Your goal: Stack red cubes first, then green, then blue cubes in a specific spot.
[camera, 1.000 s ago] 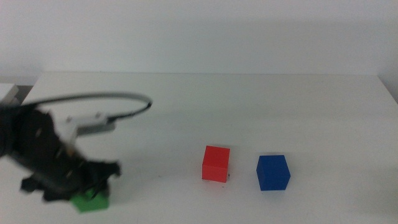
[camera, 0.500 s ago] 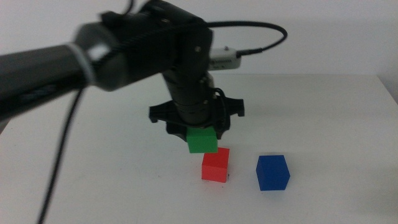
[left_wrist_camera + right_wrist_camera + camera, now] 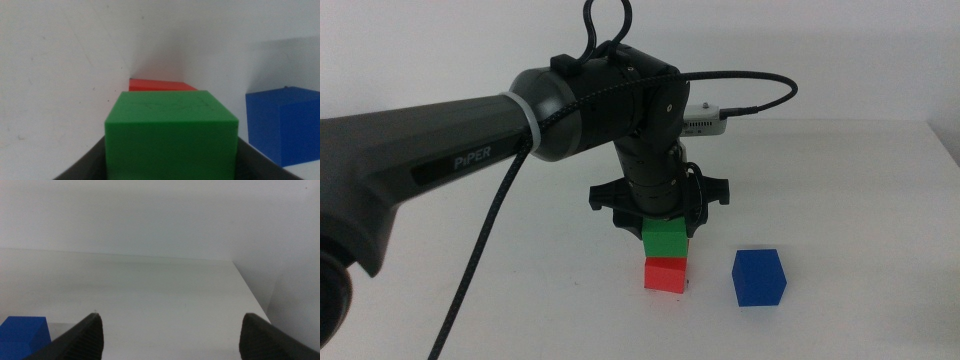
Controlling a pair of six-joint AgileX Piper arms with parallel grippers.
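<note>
Two arms: the left arm reaches in across the middle view and works over the table; the right one is out of the middle view and shows only its jaws in its own wrist view.
Table: plain white top, carrying the red and blue cubes.
Left gripper: points straight down over the red cube, its dark jaws clamped on the green cube from either side; a grey cable loops from the wrist.
Right gripper: held away from the stack, jaws spread wide apart with nothing between them, looking along bare tabletop; a corner of the blue cube shows at the edge of its view.
Green cube: gripped between the left jaws, upright, directly above the red cube; in the middle view its lower edge meets the red cube's top, though I cannot tell whether it rests fully on it. In the left wrist view it fills the space between the jaws.
Red cube: sits on the table beneath the green cube, only a strip of its top visible in the left wrist view.
Blue cube: on the table just beside the red cube, apart from it, on the side toward the right arm; also seen in the left wrist view.
</note>
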